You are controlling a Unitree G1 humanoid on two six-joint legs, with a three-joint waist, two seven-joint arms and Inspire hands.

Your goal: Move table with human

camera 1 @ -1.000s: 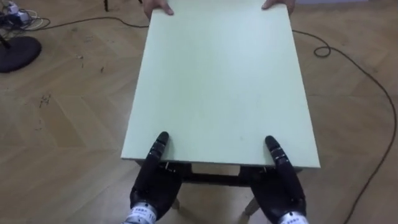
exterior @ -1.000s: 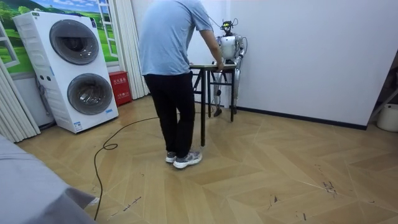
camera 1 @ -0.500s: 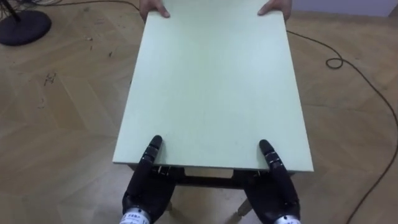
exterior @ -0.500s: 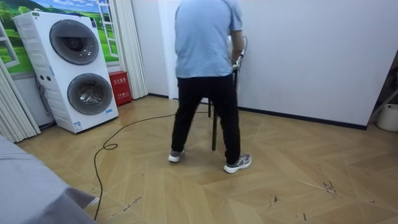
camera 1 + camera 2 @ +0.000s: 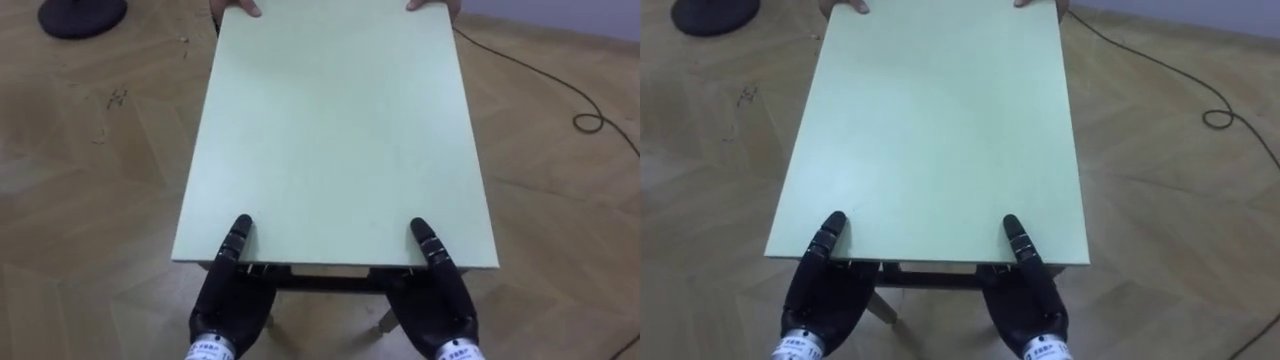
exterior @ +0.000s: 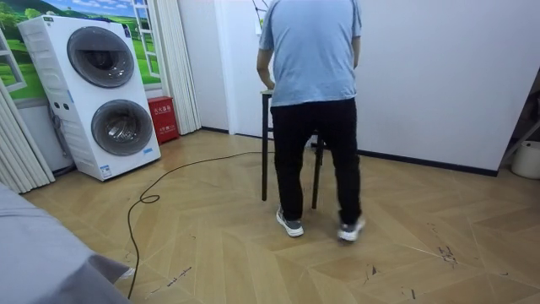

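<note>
A pale green rectangular table on a dark frame (image 5: 335, 130) stood between the robot and a person (image 6: 312, 84), near the white wall. The left hand (image 5: 228, 300) and right hand (image 5: 437, 300) met its near edge, thumbs on top; I could not tell whether the fingers beneath gripped. Judged best: hold the top level and match the person's pace

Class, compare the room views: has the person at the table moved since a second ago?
Yes. The person has stepped toward the room view's right, away from the stacked washing machines, which stay put, and now stands before the table.
</note>
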